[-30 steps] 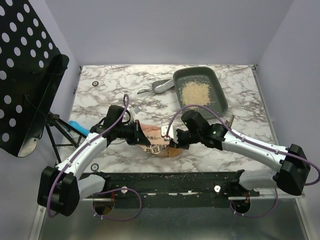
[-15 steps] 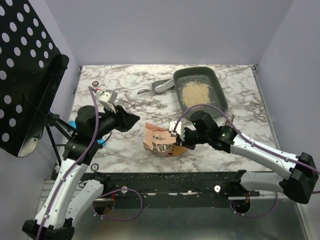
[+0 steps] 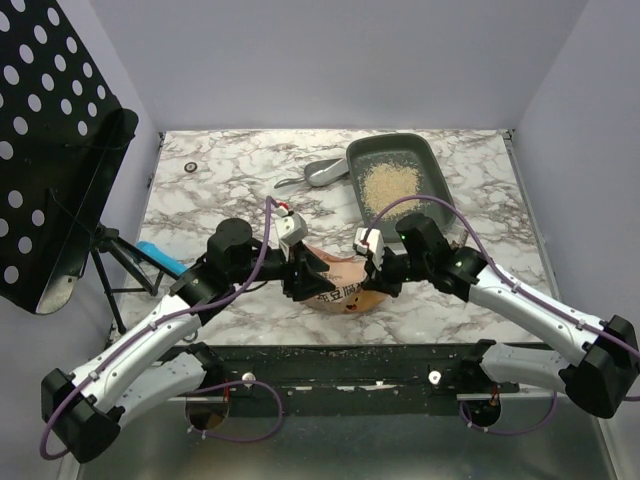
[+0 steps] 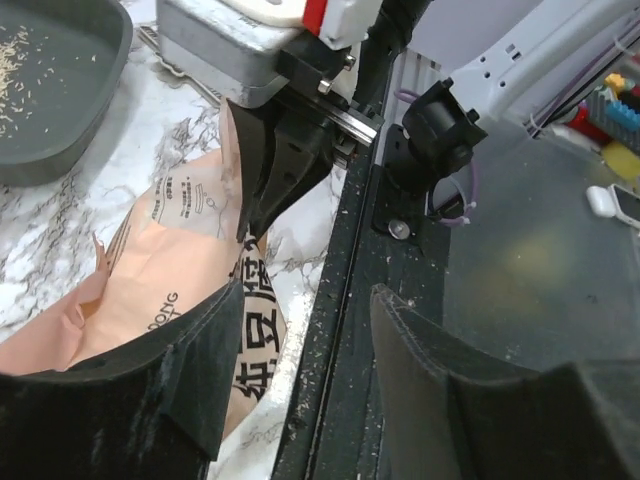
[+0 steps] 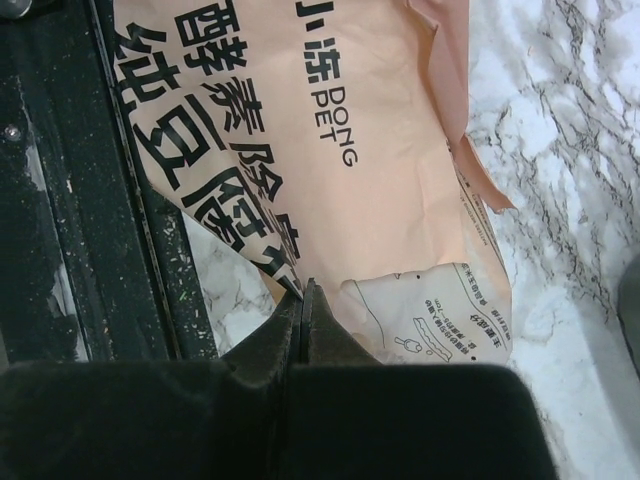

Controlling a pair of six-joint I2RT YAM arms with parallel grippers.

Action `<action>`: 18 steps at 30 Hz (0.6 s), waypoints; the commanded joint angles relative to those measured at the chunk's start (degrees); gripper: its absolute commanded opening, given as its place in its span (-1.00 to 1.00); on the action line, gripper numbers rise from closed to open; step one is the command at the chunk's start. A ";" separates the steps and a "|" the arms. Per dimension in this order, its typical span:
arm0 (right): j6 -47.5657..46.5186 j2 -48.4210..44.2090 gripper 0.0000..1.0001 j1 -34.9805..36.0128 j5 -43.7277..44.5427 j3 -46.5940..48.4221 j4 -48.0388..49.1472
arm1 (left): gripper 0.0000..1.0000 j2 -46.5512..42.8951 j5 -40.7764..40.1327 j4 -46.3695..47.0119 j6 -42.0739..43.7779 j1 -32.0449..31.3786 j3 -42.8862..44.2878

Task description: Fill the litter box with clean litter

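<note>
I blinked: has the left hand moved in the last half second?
Yes. The left hand swung right to the orange bag, ending closer to the grey tray.

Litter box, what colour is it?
The litter box is dark grey, with pale tan litter heaped inside. The top external view shows it best.

One litter box (image 3: 392, 141), one litter heap (image 3: 388, 183), one scoop (image 3: 325, 174), one bag (image 3: 345, 292).

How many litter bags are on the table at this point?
1. The orange bag lies near the front edge of the table, in front of the litter box, its edge pinched by the right tool. The arms may hide parts of the table.
</note>
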 commanded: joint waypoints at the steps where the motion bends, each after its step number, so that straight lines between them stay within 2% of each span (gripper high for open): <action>1: 4.86 -2.41 -0.99 -0.68 -0.40 -1.68 0.34 | 0.29 3.14 -3.29 1.72 10.74 -4.33 1.84; 4: 6.71 -2.59 -0.99 -1.12 1.97 -2.39 1.67 | 0.32 5.25 -9.79 1.37 13.82 -7.32 1.14; 9: 7.68 -4.52 -0.99 -1.21 -0.57 -4.14 3.86 | 0.39 8.15 -19.46 6.99 20.06 -13.47 -0.71; 18: 8.47 -5.66 -0.99 -1.21 0.74 -5.03 4.57 | 0.40 17.55 -23.24 7.70 25.07 -16.20 -0.45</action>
